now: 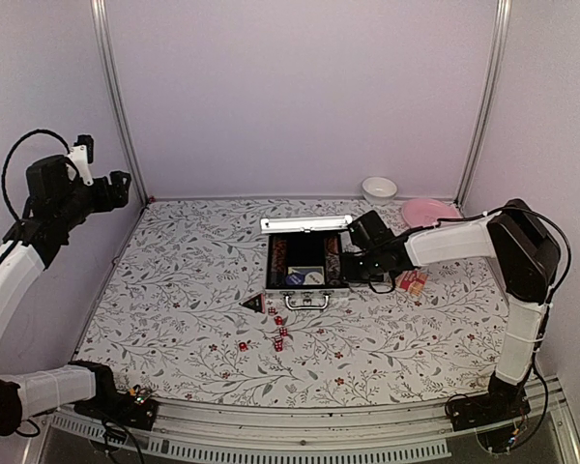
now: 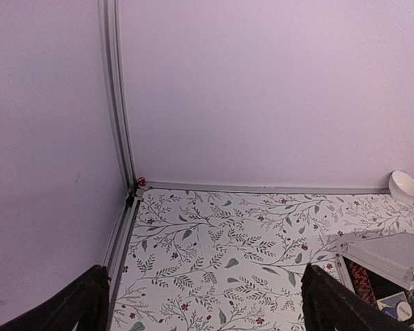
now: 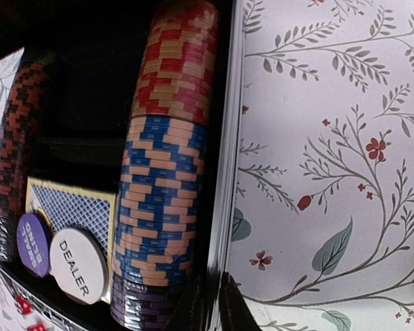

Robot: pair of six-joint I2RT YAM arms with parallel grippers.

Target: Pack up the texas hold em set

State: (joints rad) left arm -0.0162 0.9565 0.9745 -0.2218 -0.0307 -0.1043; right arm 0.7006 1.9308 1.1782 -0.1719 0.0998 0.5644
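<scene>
Case open at table centre, chips racked inside; dice and card pack loose outside. Dice judged light, roll-prone: you pinch opposite flat faces. Right gripper at case's right wall, nearly closed. Left gripper raised, fingers spread, empty.

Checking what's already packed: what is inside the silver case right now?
Inside the case: two rows of chips, a patterned card deck, a white DEALER disc and a purple disc. The shadowed middle, and whatever lies under the discs, cannot be seen.

Red/blue/purp. chips, floral tbl
</scene>
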